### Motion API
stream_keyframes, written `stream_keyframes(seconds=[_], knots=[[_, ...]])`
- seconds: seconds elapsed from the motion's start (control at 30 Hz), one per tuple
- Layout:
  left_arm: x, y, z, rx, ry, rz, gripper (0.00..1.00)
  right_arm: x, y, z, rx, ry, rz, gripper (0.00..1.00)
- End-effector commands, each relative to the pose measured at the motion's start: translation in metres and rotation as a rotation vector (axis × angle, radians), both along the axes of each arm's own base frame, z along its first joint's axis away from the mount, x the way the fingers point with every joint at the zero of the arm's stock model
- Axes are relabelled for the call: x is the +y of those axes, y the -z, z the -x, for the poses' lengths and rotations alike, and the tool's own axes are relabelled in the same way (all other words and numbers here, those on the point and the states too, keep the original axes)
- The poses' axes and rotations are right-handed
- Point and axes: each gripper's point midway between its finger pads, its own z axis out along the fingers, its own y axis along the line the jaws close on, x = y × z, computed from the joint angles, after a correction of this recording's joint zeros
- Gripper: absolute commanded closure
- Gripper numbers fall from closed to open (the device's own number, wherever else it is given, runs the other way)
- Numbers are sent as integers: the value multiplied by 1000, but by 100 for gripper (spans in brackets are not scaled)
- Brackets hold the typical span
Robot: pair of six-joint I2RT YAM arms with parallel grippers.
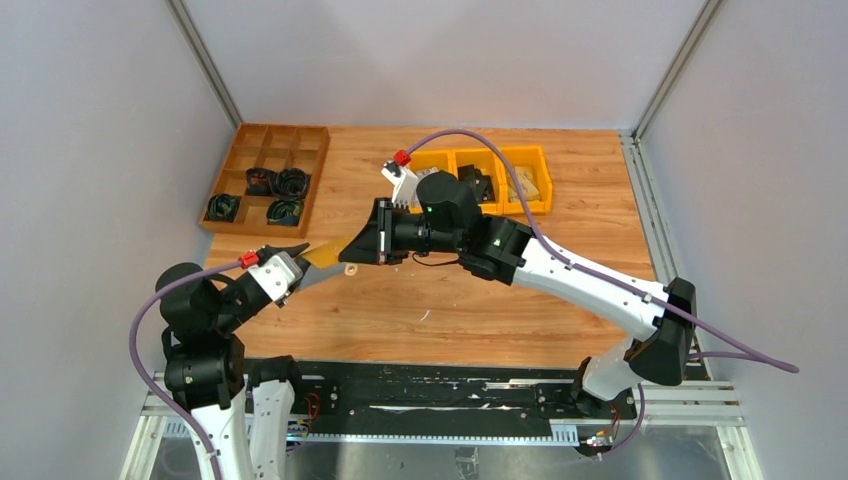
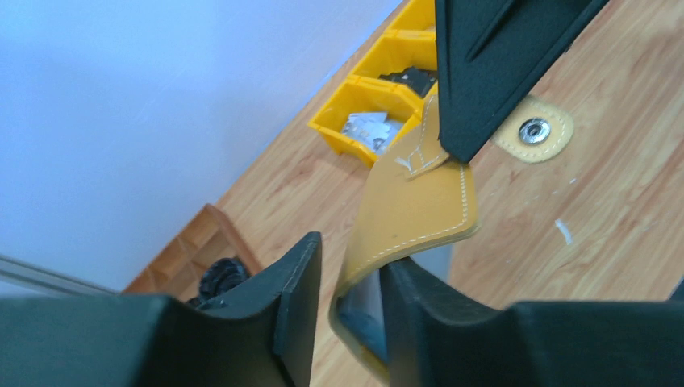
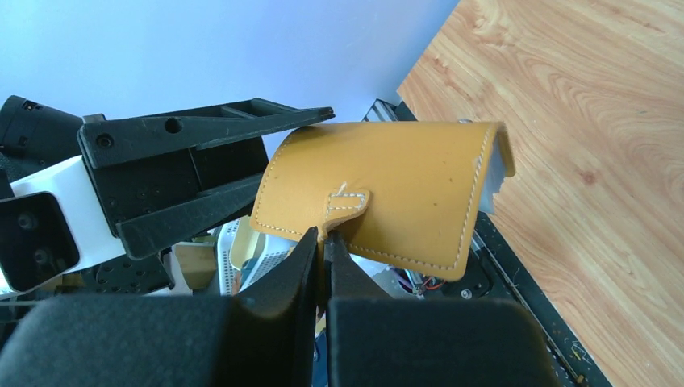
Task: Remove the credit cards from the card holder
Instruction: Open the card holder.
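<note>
The mustard-yellow card holder (image 1: 325, 253) hangs in the air between both grippers, folded over with its stitched outside showing (image 3: 403, 185). My right gripper (image 3: 324, 235) is shut on its snap tab, whose stud end (image 2: 534, 131) sticks out past the fingers. My left gripper (image 2: 348, 250) straddles one leather flap (image 2: 419, 201). Its right finger sits inside the fold against the leather, and a narrow gap shows beside its left finger. A pale grey edge (image 3: 494, 179) peeks from inside the fold; I cannot tell whether it is a credit card or the sleeve.
A wooden divided tray (image 1: 265, 178) with black coiled pieces stands at the back left. A row of yellow bins (image 1: 480, 178) with small parts stands at the back, behind the right arm. A small white scrap (image 2: 563, 231) lies on the wooden table.
</note>
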Motion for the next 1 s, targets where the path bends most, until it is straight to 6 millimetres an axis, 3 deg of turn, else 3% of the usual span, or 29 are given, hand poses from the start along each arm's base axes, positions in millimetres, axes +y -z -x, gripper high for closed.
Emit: stream_keyframes(seconds=[0.0, 0.17, 0.33, 0.47, 0.57, 0.73, 0.97], knots=[[-9, -13, 8, -7, 49, 38, 74, 7, -31, 18, -11, -82, -92, 89], [-13, -16, 10, 63, 56, 110, 100, -7, -44, 6, -79, -45, -129, 52], [-16, -27, 11, 186, 28, 245, 100, -49, -62, -11, -204, 1, -199, 33], [-21, -49, 11, 265, 24, 376, 100, -84, -55, -20, -322, 48, -191, 25], [-23, -77, 8, 299, 10, 550, 100, -97, -44, -19, -382, 41, -190, 23], [-35, -111, 10, 447, 97, 847, 100, -91, -21, -9, -447, -58, -201, 22], [-43, -133, 13, 570, 179, 963, 100, -79, -11, -5, -463, -118, -283, 22]])
